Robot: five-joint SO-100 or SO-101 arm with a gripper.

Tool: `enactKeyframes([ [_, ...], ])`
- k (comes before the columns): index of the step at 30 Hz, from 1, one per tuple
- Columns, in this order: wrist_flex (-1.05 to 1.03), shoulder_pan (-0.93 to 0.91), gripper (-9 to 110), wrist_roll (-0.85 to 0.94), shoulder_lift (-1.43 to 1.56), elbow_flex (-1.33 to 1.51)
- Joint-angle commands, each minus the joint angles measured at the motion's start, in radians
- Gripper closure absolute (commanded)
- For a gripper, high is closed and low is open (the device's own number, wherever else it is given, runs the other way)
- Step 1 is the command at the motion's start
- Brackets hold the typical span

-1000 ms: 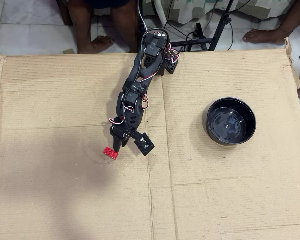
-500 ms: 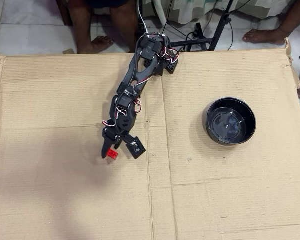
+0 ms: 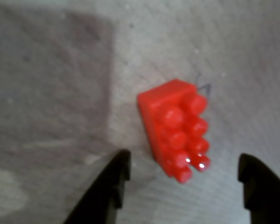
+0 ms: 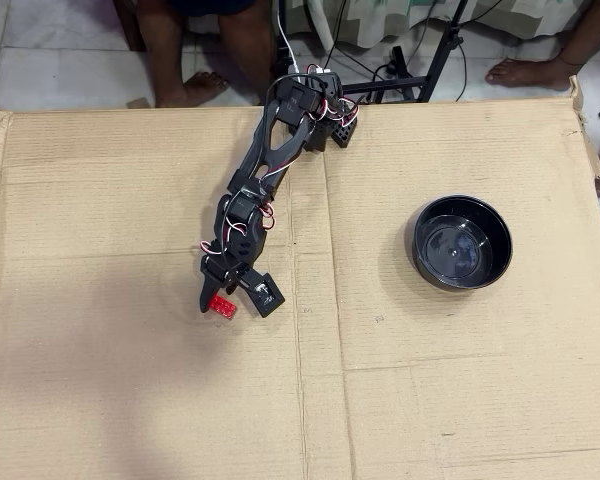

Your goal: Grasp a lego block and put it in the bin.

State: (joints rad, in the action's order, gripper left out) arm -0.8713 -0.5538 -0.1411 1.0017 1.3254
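The red lego block (image 3: 175, 128) lies on the cardboard with its studs showing, seen tilted in the wrist view. My gripper (image 3: 184, 161) is open, with its two black fingers (image 3: 114, 179) on either side of the block's near end and not touching it. In the overhead view the gripper (image 4: 220, 300) is low over the block (image 4: 221, 307), left of the middle of the sheet. The bin, a glossy black bowl (image 4: 460, 243), stands empty far to the right of the block.
A large brown cardboard sheet (image 4: 380, 400) covers the work area, with fold creases. The arm's base (image 4: 315, 105) is clamped at the far edge. Bare feet (image 4: 205, 85), stand legs and cables lie beyond that edge.
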Motion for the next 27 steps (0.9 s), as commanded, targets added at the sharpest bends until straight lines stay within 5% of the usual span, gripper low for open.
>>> enactKeyframes([
  [1,0.0,-0.005,75,0.006,0.012,-0.015],
  [10,-0.002,0.009,75,0.006,0.012,-0.009],
  [18,-0.002,0.021,94,0.006,0.012,-0.011],
  [27,0.0,0.032,95,0.006,0.012,-0.011],
])
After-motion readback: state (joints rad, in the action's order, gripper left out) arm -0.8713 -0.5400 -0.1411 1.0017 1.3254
